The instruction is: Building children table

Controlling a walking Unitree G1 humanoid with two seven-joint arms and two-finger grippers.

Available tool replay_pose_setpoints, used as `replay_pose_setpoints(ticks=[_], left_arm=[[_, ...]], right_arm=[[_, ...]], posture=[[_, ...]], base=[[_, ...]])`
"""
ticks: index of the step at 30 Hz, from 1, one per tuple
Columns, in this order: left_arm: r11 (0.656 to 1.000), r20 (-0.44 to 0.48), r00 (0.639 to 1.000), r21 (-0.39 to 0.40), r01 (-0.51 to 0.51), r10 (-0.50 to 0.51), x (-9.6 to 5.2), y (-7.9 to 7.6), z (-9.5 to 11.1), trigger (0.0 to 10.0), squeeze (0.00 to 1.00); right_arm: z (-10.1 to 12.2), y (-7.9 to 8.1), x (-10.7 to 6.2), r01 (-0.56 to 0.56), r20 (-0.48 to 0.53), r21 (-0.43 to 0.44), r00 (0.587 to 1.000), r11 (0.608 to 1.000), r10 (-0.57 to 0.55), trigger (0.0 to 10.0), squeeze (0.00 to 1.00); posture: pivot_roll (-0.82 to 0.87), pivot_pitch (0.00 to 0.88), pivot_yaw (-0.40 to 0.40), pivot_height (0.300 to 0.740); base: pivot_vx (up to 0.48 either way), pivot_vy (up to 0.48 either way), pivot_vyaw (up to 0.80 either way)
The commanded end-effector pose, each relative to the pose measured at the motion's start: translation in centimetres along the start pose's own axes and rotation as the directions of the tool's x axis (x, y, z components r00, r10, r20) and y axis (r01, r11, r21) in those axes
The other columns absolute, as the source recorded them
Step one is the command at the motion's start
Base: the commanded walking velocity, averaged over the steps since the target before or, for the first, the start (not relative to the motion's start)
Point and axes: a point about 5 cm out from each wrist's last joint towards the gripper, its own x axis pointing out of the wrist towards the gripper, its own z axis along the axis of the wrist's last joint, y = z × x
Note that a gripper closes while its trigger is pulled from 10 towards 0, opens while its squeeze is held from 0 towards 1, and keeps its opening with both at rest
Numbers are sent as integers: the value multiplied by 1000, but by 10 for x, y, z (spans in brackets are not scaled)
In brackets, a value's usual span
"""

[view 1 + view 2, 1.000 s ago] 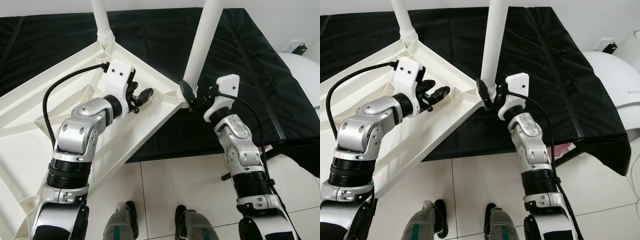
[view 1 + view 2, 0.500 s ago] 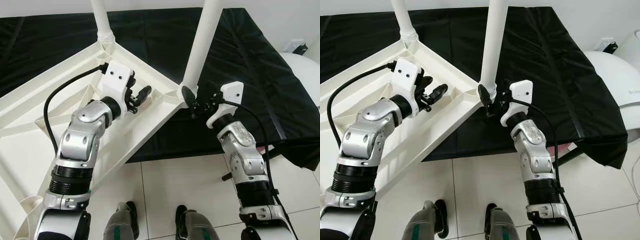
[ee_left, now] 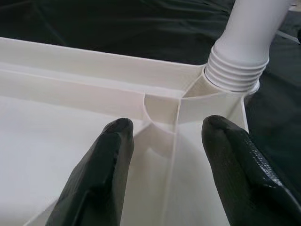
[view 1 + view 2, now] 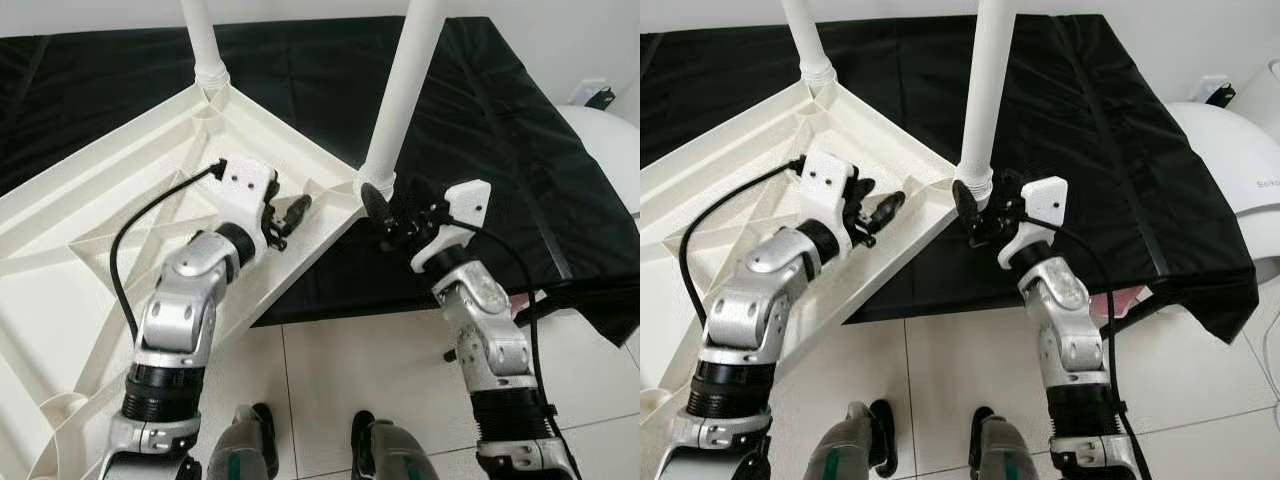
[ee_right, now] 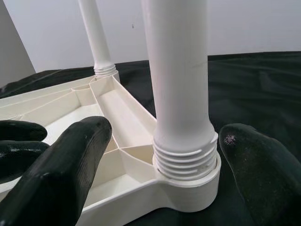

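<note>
A white plastic tabletop (image 4: 120,200) lies upside down, partly on a black cloth. Two white legs stand in its corners: the far leg (image 4: 203,40) and the near leg (image 4: 400,90). The near leg's threaded base (image 5: 186,160) sits in the corner socket. My left gripper (image 4: 290,212) is open and hovers inside the tabletop's rim, pointing at the ribbed near corner (image 3: 162,106). My right gripper (image 4: 388,205) is open, with one black finger (image 5: 70,160) on each side of the near leg's base. Neither finger presses on the base.
The black cloth (image 4: 500,120) covers a low platform behind and to the right. A white rounded appliance (image 4: 610,150) stands at the far right. Pale floor tiles (image 4: 330,370) lie below, with my feet (image 4: 250,450) at the bottom edge.
My left gripper has moved toward my body and slightly right over the tabletop. My right wrist has shifted slightly right and down, its fingers staying around the near leg's base.
</note>
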Motion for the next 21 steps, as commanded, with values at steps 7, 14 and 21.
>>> replay_pose_setpoints(ticks=[7,14,21], left_arm=[[945,39,945,21,-326,325,-8,19,1,10000,0],[901,38,901,-60,-430,433,-21,27,-5,10000,0],[819,59,817,-45,-572,574,-37,45,-6,10000,0]], right_arm=[[-3,7,-6,14,3,20,1000,1000,-14,10000,0],[-2,5,-10,87,25,-8,996,996,-87,10000,0],[-2,2,-16,178,17,-9,984,984,-177,10000,0]], posture=[[-129,163,5,740],[-121,162,6,740],[-119,157,5,740]], base=[[0,0,0],[0,0,0],[0,0,0]])
